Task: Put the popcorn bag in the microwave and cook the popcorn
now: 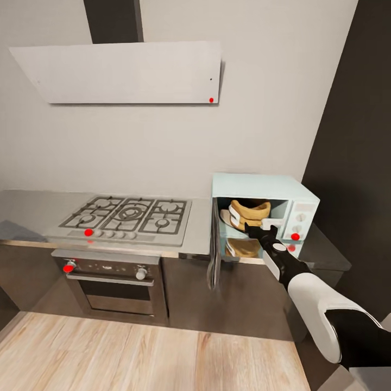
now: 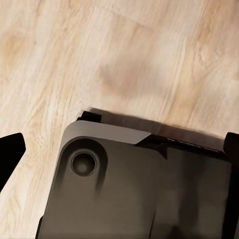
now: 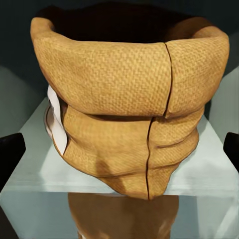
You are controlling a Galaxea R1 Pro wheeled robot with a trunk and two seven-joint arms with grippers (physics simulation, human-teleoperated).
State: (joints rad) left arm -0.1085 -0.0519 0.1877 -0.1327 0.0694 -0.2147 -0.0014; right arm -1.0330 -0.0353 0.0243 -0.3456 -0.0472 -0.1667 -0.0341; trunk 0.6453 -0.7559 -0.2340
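The right tool (image 1: 259, 227), parted and empty, faces one popcorn bag (image 3: 130, 107) inside one microwave (image 1: 255, 187).

Light is soft and even, with no visible lamp. The wall (image 1: 163, 146) is pale and bright; the right side falls into dark. The grey countertop (image 1: 32, 209) carries a dull sheen, and the microwave (image 1: 264, 212) floor mirrors the bag (image 3: 129, 109). A blurred shadow smudges the wood floor (image 2: 124, 74). Straight lines lean toward the head view's edges.
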